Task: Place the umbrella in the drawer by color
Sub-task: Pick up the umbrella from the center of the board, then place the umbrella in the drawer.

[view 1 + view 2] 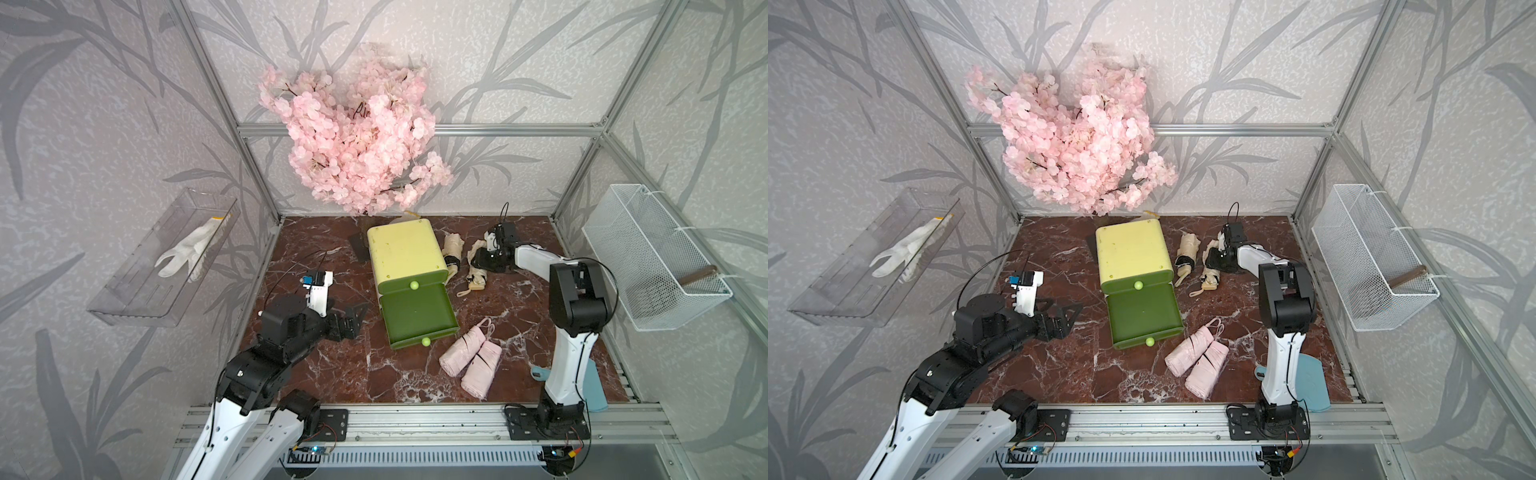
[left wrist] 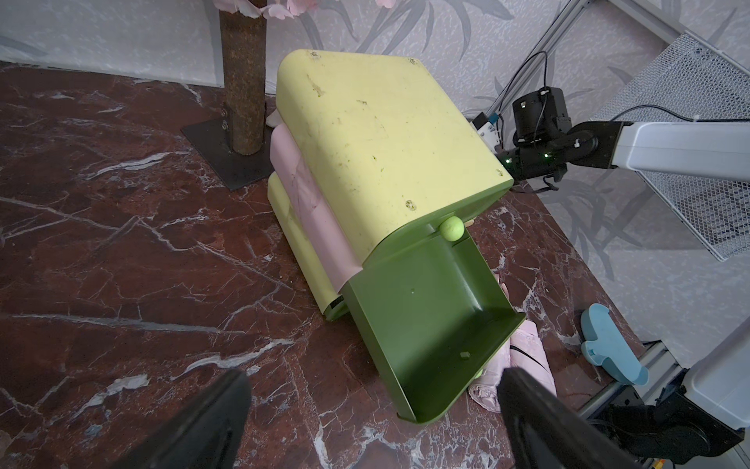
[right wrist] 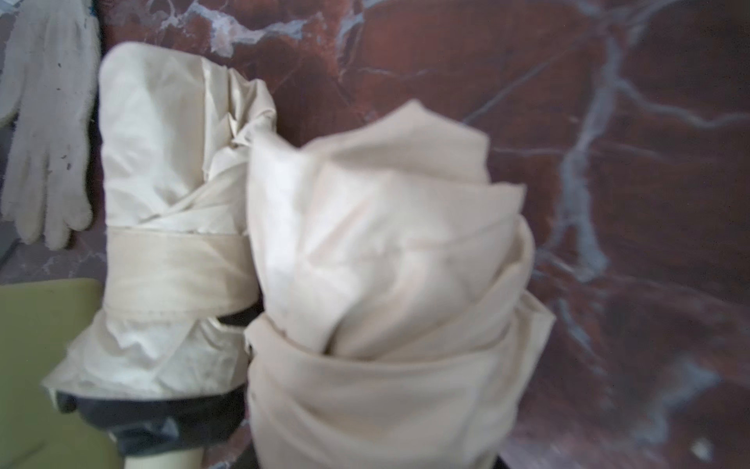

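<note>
The drawer cabinet (image 1: pixel 405 253) has a yellow top and green fronts, and one green drawer (image 1: pixel 417 318) (image 2: pixel 426 325) stands pulled out and empty. Two cream umbrellas lie right of the cabinet. My right gripper (image 1: pixel 482 257) (image 3: pixel 375 454) is closing on the outer cream umbrella (image 1: pixel 476 270) (image 3: pixel 385 243), which fills the gap between its jaws. The other cream umbrella (image 1: pixel 451 253) (image 3: pixel 170 182) lies against the cabinet. Two pink umbrellas (image 1: pixel 463 353) (image 1: pixel 482 370) lie side by side in front of the open drawer. My left gripper (image 1: pixel 353 320) (image 2: pixel 373 422) is open and empty, left of the drawer.
A pink blossom tree (image 1: pixel 357 137) stands behind the cabinet on a post (image 2: pixel 243 81). A white wire basket (image 1: pixel 652 257) hangs on the right wall. A clear shelf (image 1: pixel 137 291) on the left wall holds a white glove (image 1: pixel 187 253). A blue object (image 1: pixel 594 382) lies by the right arm's base.
</note>
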